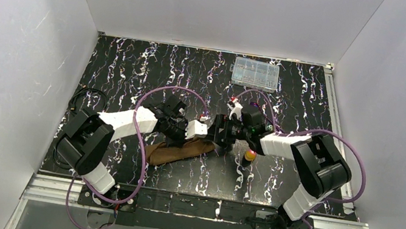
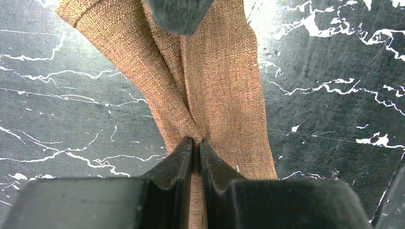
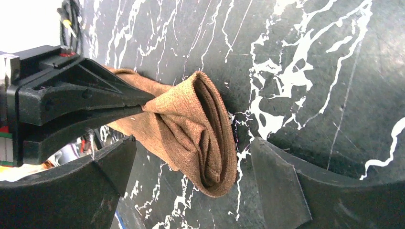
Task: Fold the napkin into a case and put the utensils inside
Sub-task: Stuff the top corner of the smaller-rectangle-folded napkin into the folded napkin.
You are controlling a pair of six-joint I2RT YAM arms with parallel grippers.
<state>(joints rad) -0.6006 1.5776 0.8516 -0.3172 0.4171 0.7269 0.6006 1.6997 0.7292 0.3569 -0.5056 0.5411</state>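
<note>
Top view, with both wrist views. Nearest the arm bases, the napkin (image 1: 176,152) lies left of centre on the black, white-veined table (image 1: 134,67). It is gathered into a long, narrow brown band that runs from near left towards the centre, where the two arms meet.

The left gripper (image 2: 197,142) is clenched on the napkin, and its two fingers (image 2: 174,160) pinch a bunched pleat. From that pinch the coarse woven cloth fans out in two lengthwise folds.

The right gripper (image 3: 191,148) is spread wide. The doubled end of the napkin sits between its fingers (image 3: 279,176), layers curled one inside another, and touches neither of them as far as can be seen.

Just right of the grippers, beside the right forearm, a small dark bottle or jar shows its gold-orange top.

Farthest away, near the back wall, a clear plastic box (image 1: 255,73) rests flat on the table. It is divided into compartments, and its contents are too small to identify.
</note>
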